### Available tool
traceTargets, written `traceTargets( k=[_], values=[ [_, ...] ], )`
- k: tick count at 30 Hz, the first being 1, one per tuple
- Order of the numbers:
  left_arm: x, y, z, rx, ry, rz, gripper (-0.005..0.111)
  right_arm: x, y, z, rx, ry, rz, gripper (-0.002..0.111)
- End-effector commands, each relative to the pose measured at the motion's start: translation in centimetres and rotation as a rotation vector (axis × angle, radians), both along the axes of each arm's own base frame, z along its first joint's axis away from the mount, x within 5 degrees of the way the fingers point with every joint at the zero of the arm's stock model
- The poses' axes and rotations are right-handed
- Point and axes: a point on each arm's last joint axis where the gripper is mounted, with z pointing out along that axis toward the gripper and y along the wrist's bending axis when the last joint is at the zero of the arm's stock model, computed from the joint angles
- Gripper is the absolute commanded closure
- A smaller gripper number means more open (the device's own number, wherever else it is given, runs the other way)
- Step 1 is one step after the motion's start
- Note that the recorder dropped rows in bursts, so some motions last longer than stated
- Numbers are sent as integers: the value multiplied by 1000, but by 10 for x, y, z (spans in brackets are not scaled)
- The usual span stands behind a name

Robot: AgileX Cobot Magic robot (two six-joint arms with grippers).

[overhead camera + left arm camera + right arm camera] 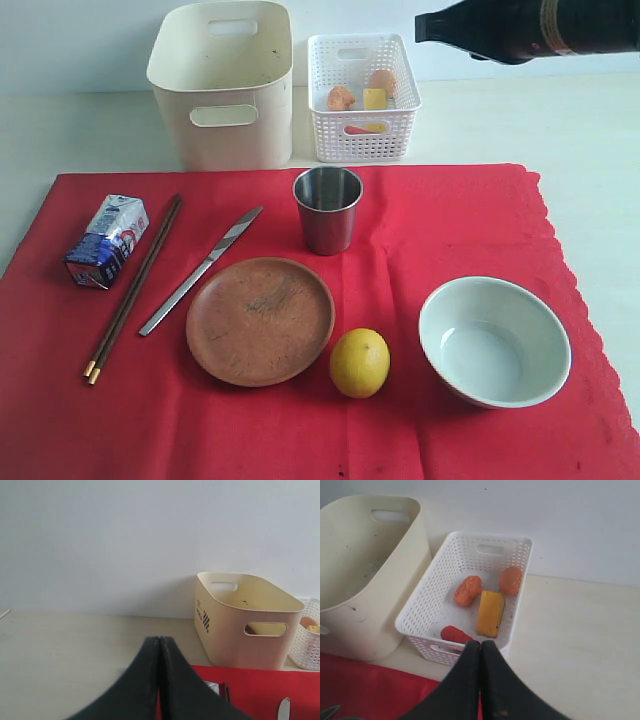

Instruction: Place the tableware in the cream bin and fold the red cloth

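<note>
Five pieces of tableware lay on the red cloth (450, 215), none yet in the cream bin (235, 140). From left to right in the exterior view:

- A milk carton (105, 240) sat at the far left.
- The dark chopsticks (135, 287) lay side by side, gold tips toward the near edge.
- The silver knife (200, 270) lay angled just beside them.
- The round brown plate (260, 320) came next.
- The steel cup (327, 208) stood upright behind the plate.
- A lemon (360, 362) sat close against the plate's right rim; I could not tell whether they touched.
- The pale bowl (494, 340) sat well apart on the right.

Behind the cloth stood the cream bin, apparently empty. To its right a white lattice basket (365, 140) held food items.

My left gripper (159, 639) had its fingers pressed together on nothing, its camera facing the bin. My right gripper (481, 642) was likewise closed and empty, hanging in the air to the right of the basket.

I judged the step in hand to be the first pick. To do it well, I would spread the fingers before descending and take the cup by one wall of its rim, since it stood nearest the bin. I would lift it straight up and lower it inside rather than drop it. Carton and lemon were not tableware, and folding would have to wait until the cloth was bare.
</note>
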Motion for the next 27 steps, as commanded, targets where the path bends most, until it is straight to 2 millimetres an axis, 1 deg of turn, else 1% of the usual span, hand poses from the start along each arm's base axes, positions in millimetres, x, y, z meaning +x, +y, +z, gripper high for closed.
traceTargets(
  k=[1, 10, 16, 20, 27],
  values=[
    [0, 0, 1, -3, -5, 3, 106, -15, -13, 3, -11, -14, -64, 108],
    [0, 0, 1, -3, -5, 3, 106, -49, -31, 3, -3, -7, -97, 108],
    [0, 0, 1, -3, -5, 3, 106, -72, -38, 4, 14, 0, -67, 108],
    [0, 0, 1, -3, -5, 3, 106, -87, -32, -1, 40, 42, 55, 108],
    [0, 0, 1, -3, -5, 3, 106, -109, -15, -18, 43, 120, 360, 108]
  ],
)
